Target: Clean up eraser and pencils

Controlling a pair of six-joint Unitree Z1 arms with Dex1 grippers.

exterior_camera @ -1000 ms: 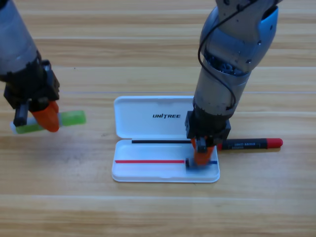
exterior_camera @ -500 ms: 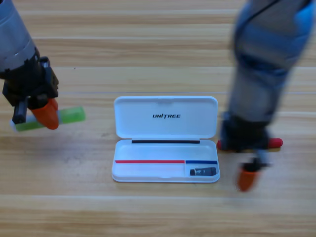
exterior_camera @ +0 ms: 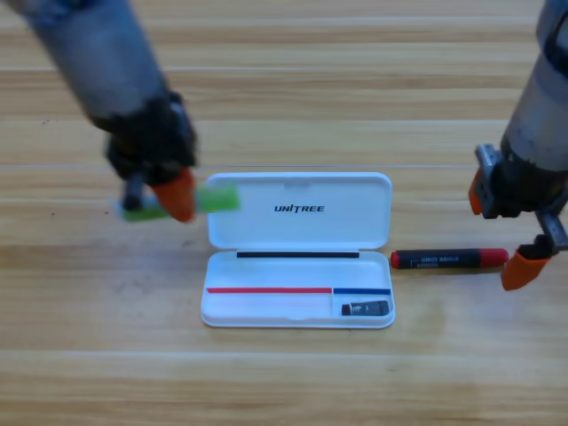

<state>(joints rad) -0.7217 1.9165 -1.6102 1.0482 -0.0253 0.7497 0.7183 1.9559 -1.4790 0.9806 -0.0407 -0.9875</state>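
My left gripper point(exterior_camera: 175, 197) is shut on the lime green pencil point(exterior_camera: 218, 197), which lies level across it just left of the white case's lid. The open white case point(exterior_camera: 297, 232) sits mid-table. In the small right compartment of its lower tray rests the dark eraser point(exterior_camera: 366, 309). On the table just right of the case lies the red pencil point(exterior_camera: 449, 258) with its black label band. My right gripper point(exterior_camera: 500, 229) is open near the red pencil's right end, one orange jaw above the pencil and one below it, with nothing between them.
The case's lid lies flat on the table behind the tray. The long left compartment of the tray holds nothing. Bare wooden table surrounds the case on all sides.
The right gripper left the eraser in the case and drew back to the right edge, jaws apart. The left gripper has carried the green pencil rightward toward the case.
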